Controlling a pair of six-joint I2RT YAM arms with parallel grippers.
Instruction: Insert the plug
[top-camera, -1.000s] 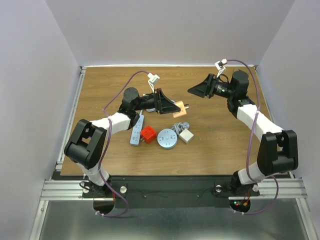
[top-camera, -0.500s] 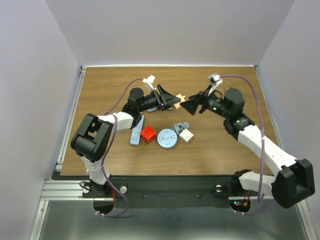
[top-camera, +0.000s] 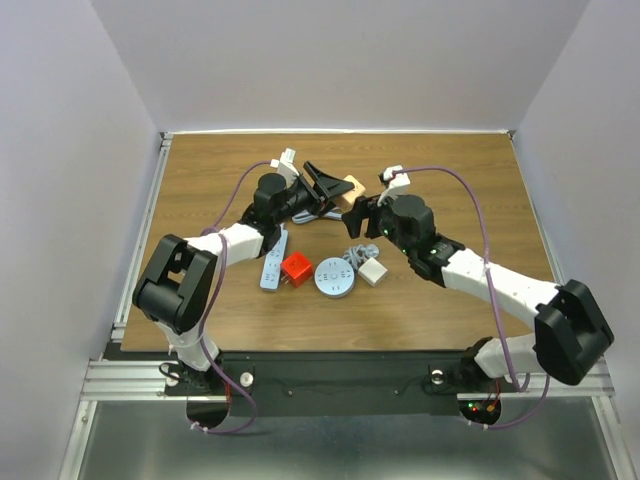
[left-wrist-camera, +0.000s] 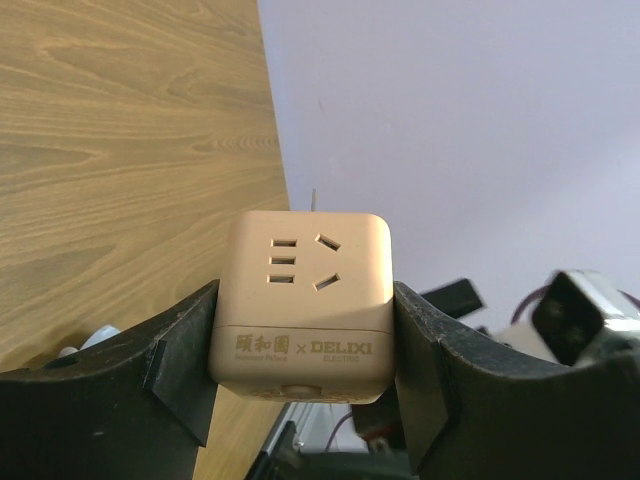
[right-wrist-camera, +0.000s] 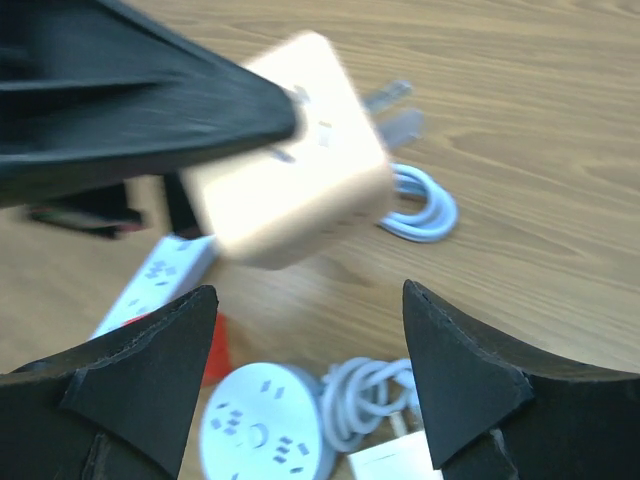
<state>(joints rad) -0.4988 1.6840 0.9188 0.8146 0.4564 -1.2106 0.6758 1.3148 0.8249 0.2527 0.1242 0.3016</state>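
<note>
A beige cube adapter (left-wrist-camera: 305, 300) with socket holes on its face is clamped between my left gripper's (left-wrist-camera: 305, 305) fingers. It hangs above the table's middle back (top-camera: 351, 187). In the right wrist view the cube (right-wrist-camera: 290, 170) is blurred, and its metal plug prongs (right-wrist-camera: 392, 100) stick out from its right side. My right gripper (right-wrist-camera: 308, 290) is open and empty, just below and in front of the cube, not touching it. From above, the right gripper (top-camera: 360, 214) sits close to the right of the left gripper (top-camera: 335, 190).
On the table below lie a white power strip (top-camera: 272, 262), a red cube (top-camera: 296, 268), a round grey socket (top-camera: 333, 277) and a white charger (top-camera: 373, 271) with a coiled cable (top-camera: 358, 254). Another coiled white cable (right-wrist-camera: 425, 210) lies under the beige cube.
My right arm has swung in from the back right to the centre, close to the cube. The left gripper has lowered and turned the cube towards the back.
</note>
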